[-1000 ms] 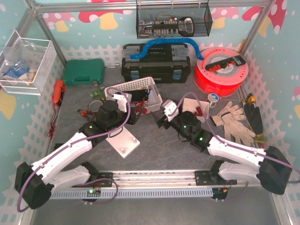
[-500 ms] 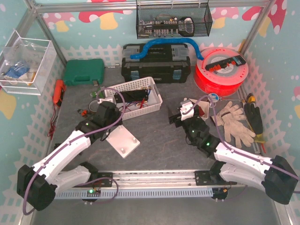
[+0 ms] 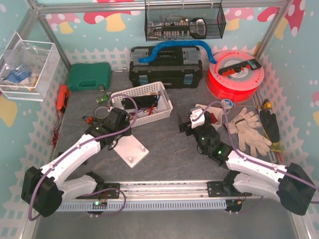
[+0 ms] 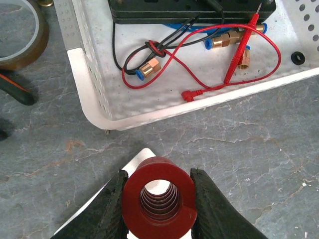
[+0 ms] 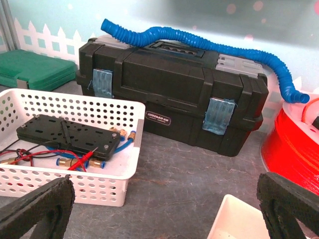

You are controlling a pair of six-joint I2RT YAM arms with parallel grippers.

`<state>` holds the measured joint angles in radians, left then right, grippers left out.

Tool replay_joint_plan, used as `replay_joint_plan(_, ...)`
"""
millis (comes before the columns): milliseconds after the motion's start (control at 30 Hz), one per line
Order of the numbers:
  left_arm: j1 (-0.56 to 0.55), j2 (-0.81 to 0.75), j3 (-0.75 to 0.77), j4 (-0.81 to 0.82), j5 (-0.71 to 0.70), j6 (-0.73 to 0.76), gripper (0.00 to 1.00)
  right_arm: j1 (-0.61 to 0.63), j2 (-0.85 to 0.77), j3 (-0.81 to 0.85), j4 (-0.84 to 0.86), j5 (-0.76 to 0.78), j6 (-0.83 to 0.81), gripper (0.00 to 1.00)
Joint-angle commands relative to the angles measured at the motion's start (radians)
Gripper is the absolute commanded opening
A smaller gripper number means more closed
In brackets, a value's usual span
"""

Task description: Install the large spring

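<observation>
Your left claw (image 4: 158, 200) squeezes the large spring (image 4: 160, 175) just over the white plate (image 3: 133, 152). Your right claw (image 5: 162, 209) is wide open and empty. Come down crooked and the spring may tip or slip out.

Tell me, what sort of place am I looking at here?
Probably a small workshop bench for assembly practice: a black toolbox, a red spool and work gloves lie on it.

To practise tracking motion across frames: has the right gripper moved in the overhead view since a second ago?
Yes. The right gripper has shifted rightward, away from the white basket and toward the gloves.
</observation>
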<state>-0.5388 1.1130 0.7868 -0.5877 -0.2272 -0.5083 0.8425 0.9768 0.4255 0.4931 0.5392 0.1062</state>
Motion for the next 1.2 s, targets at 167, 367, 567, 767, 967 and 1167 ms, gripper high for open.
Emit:
replay_joint_plan(167, 0.004, 0.03, 0.05, -0.018, 0.025, 0.037, 0.0, -0.013, 0.017, 0.025, -0.009, 0.007, 0.015, 0.99)
replay_joint_plan(367, 0.006, 0.047, 0.047, -0.021, 0.002, 0.041, 0.0, -0.014, 0.008, 0.023, -0.016, 0.013, 0.013, 0.99)
replay_joint_plan(567, 0.005, 0.072, 0.041, -0.019, 0.009, 0.04, 0.0, -0.017, 0.009, 0.023, -0.016, 0.005, 0.013, 0.99)
replay_joint_plan(767, 0.005, 0.084, 0.03, -0.014, 0.009, 0.034, 0.0, -0.019, 0.011, 0.023, -0.018, 0.006, 0.013, 0.99)
replay_joint_plan(967, 0.007, 0.116, 0.019, -0.01, -0.006, 0.03, 0.04, -0.022, 0.01, 0.023, -0.019, 0.003, 0.015, 0.99)
replay_joint_plan(1167, 0.01, 0.134, 0.008, 0.005, 0.003, 0.034, 0.09, -0.024, 0.013, 0.022, -0.019, 0.002, 0.016, 0.99)
